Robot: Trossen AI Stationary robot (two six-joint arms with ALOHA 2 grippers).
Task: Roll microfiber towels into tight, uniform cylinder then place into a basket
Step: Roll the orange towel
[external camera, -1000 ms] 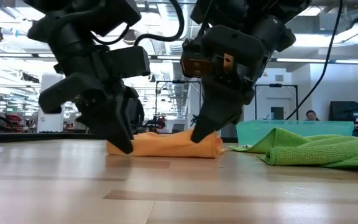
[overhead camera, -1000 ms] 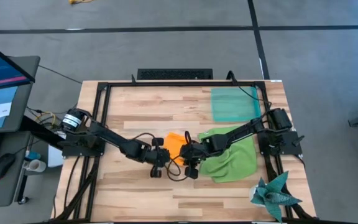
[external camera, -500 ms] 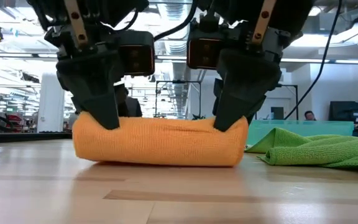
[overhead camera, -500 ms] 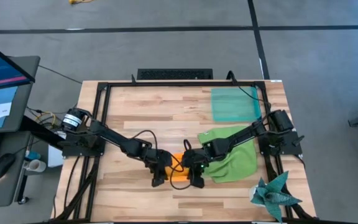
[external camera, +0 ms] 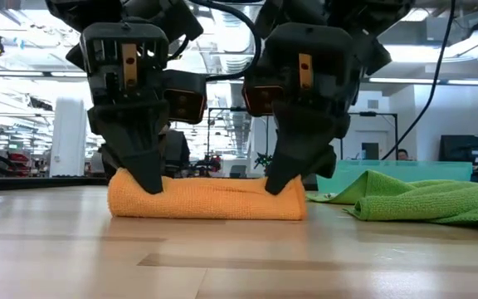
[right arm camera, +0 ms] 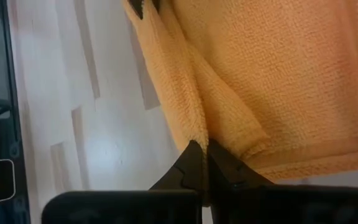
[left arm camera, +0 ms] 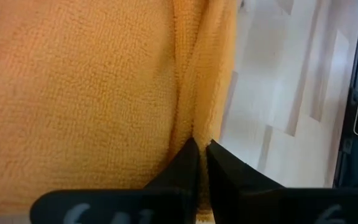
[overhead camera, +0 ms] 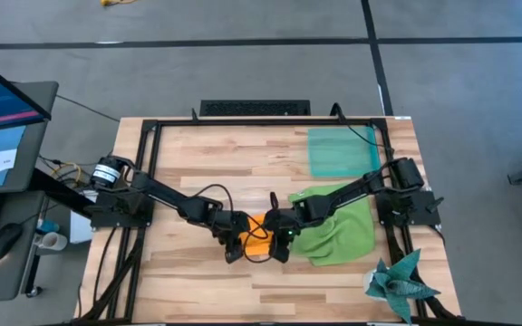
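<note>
The orange microfiber towel (overhead camera: pixel 256 237) lies on the table as a short roll (external camera: pixel 210 199), with its length running left to right. My left gripper (external camera: pixel 149 184) is shut at the roll's left end. My right gripper (external camera: pixel 276 184) is shut at its right end. Both slant down onto the roll's top. The lime green towel (overhead camera: pixel 338 226) lies crumpled on the table to the right of the roll. The translucent teal basket (overhead camera: pixel 343 152) rests on the table at the far right. My left gripper (left arm camera: pixel 201 149) has its shut fingertips on a lengthwise fold (left arm camera: pixel 188 118) of the orange roll near its left end, coming slanting down from above. The roll lies on the table. My right gripper (right arm camera: pixel 202 149) meets a fold (right arm camera: pixel 194 118) near the roll's right end in the same way, slanting down with fingertips shut. How many layers are between the tips, I cannot tell.
A dark teal spiky cloth (overhead camera: pixel 401 282) sits at the near right corner. A black frame (overhead camera: pixel 152 127) rims the tabletop. Bare wood (overhead camera: pixel 207 154) spreads over the far left and along the near edge. A monitor and keyboard stand left of the table.
Both grippers have drawn the orange towel toward the table's near edge, where it has gone from a loose heap to a roll. They have then carried it a little back toward the far edge. Both wrists have rolled, the left one more.
</note>
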